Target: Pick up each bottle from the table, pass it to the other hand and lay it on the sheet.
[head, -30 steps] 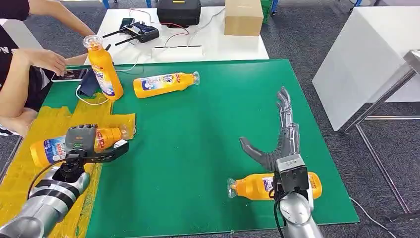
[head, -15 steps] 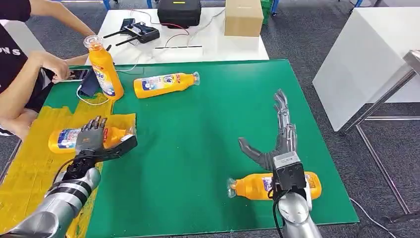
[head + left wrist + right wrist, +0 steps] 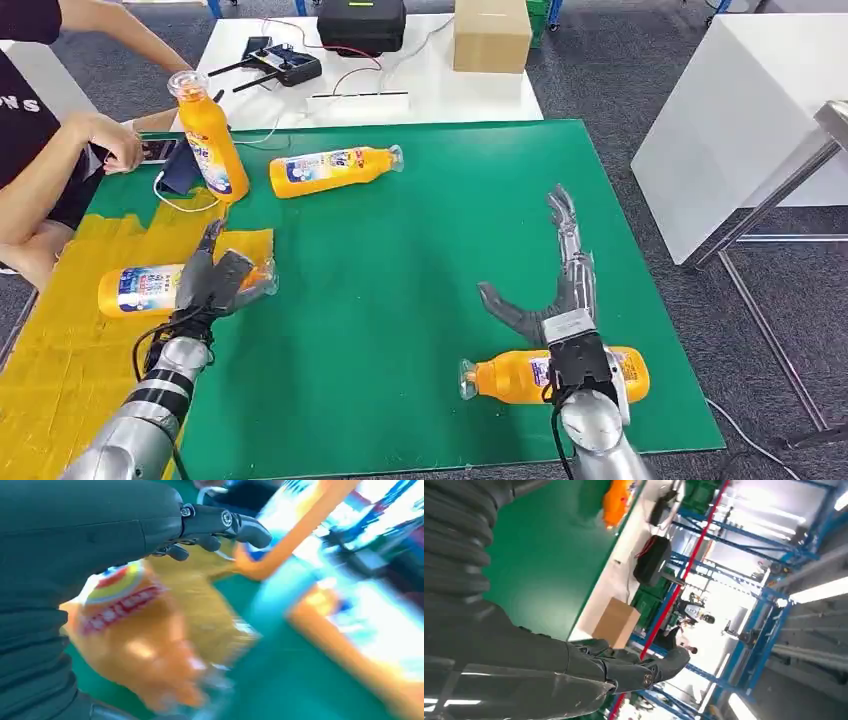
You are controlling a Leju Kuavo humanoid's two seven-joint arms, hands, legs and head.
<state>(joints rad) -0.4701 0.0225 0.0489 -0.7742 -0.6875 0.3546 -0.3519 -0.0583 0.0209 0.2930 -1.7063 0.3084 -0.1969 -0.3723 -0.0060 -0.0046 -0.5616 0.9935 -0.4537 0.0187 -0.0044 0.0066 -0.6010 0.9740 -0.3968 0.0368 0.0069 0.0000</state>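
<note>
A: On the green mat [image 3: 420,300], a yellow sheet [image 3: 70,330] covers the near-left corner. One bottle [image 3: 150,288] lies on that sheet on its side, cap toward the mat's middle.

B: And the left hand [image 3: 212,280]?

A: It hangs over that bottle's neck end, fingers spread, gripping nothing. Whether it touches the plastic, I cannot tell; the wrist view is blurred.

B: The others?

A: A second bottle [image 3: 552,376] lies near the mat's front-right edge, just beside the right hand [image 3: 560,285], which hovers with fingers apart, holding nothing. A third bottle [image 3: 335,168] lies toward the mat's far side; a fourth bottle [image 3: 206,140] stands upright at the far-left corner, near a person's hand [image 3: 110,140].

B: How will they handle?

A: Likely light, smooth plastic that rolls and slips. Take the labelled middle, not the tapered neck.
</note>
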